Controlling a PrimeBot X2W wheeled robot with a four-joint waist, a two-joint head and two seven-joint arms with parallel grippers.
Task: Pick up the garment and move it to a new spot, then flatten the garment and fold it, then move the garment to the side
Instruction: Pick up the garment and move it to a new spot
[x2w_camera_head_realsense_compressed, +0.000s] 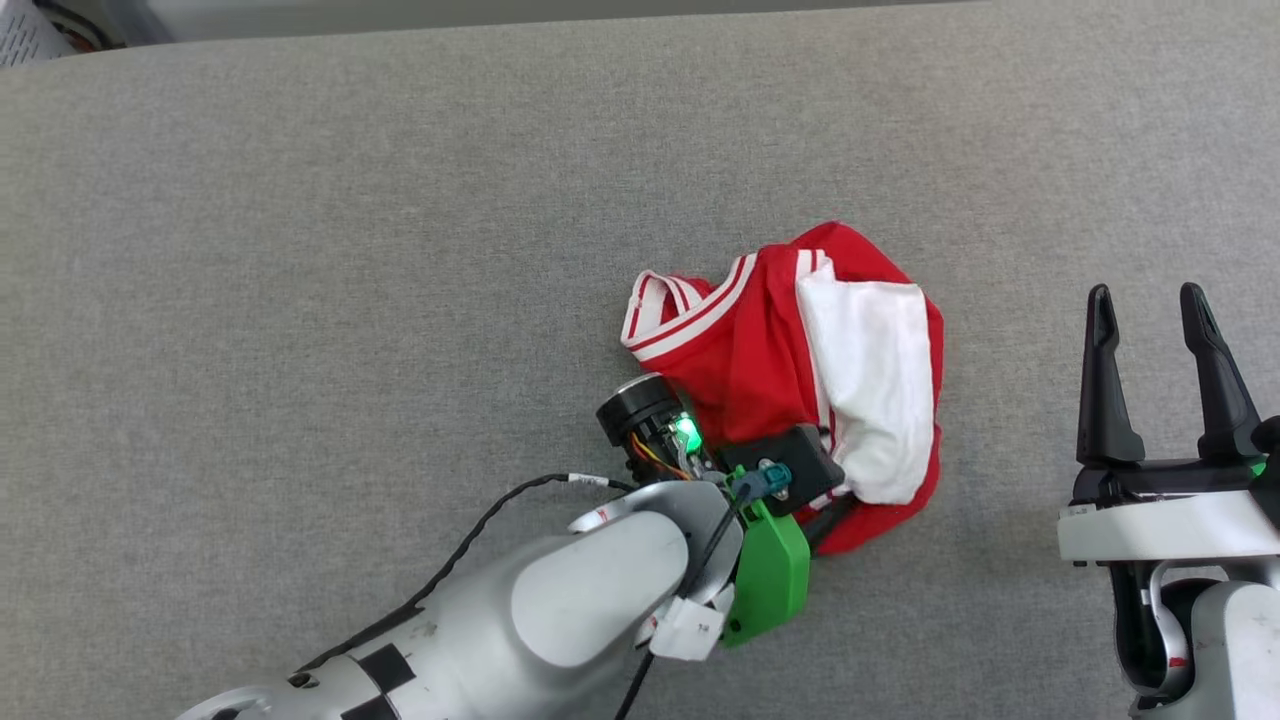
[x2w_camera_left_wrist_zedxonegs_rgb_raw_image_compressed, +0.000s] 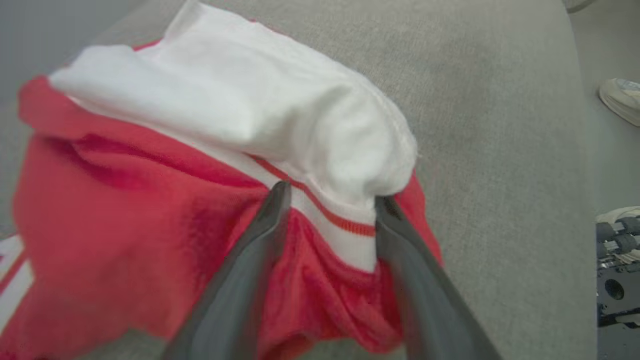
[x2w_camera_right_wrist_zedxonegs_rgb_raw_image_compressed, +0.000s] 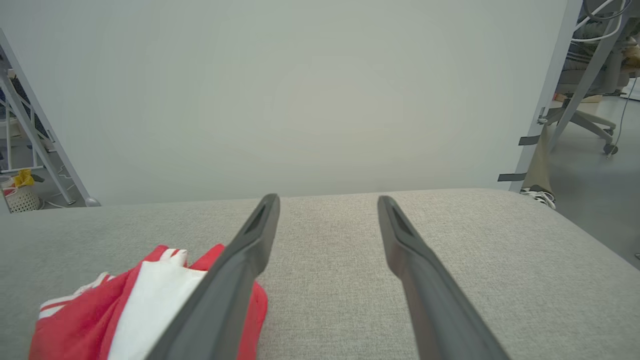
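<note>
**Left arm.** It reaches in from the lower left to the near edge of the garment (x2w_camera_head_realsense_compressed: 745, 345).

**Left gripper (x2w_camera_left_wrist_zedxonegs_rgb_raw_image_compressed: 332, 200).** The fingers stand well apart, one on each side of the striped trim (x2w_camera_left_wrist_zedxonegs_rgb_raw_image_compressed: 345, 227) below the white sleeve (x2w_camera_left_wrist_zedxonegs_rgb_raw_image_compressed: 250, 110). Cloth lies between them and touches both, but neither finger pinches it, so nothing is gripped. Judgement: this spread suits either a bite about to be taken on the hem or a let-go at a chosen spot. Which of the two cannot be told.

**Garment.** It lies in a crumpled heap on the grey surface (x2w_camera_head_realsense_compressed: 300, 300), right of centre, between the two grippers. The red body is bunched, the sleeve is folded over on top, and a striped band shows at the heap's left. No numerals are visible. Flattening and folding are not yet done.

**Right gripper (x2w_camera_head_realsense_compressed: 1145, 295).** It sits at the lower right, well apart from the heap, over bare surface. Its fingers point away from the robot, fully spread and empty. Judgement: it is parked clear so the left arm can work alone, ready to take a second corner for flattening.
</note>
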